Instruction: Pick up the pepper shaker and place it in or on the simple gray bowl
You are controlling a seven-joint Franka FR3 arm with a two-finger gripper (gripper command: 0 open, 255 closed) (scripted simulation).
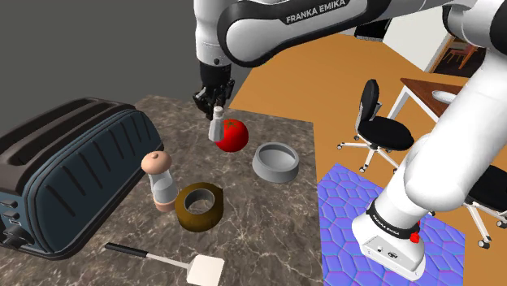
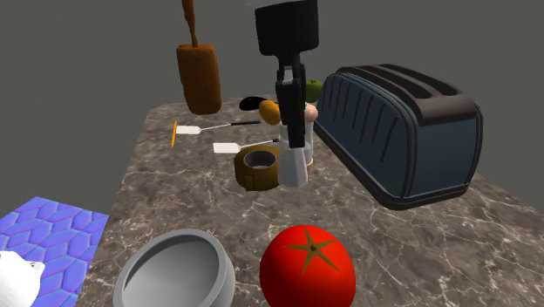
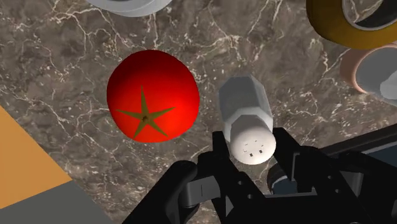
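Fingers (image 3: 287,153) clamp the grey shaker (image 3: 245,105) near the tomato (image 3: 153,95), apart from the grey bowl (image 1: 272,172).

Shoulder view looks down from high; second exterior view faces opposite, low and close; wrist view looks straight down. All share the round red tomato (image 1: 232,136).

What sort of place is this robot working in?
Probably a home kitchen: a dark marbled countertop carries a big dark-blue toaster, a round red tomato and a white-bladed spatula. Black office chairs beyond suggest an open-plan room.
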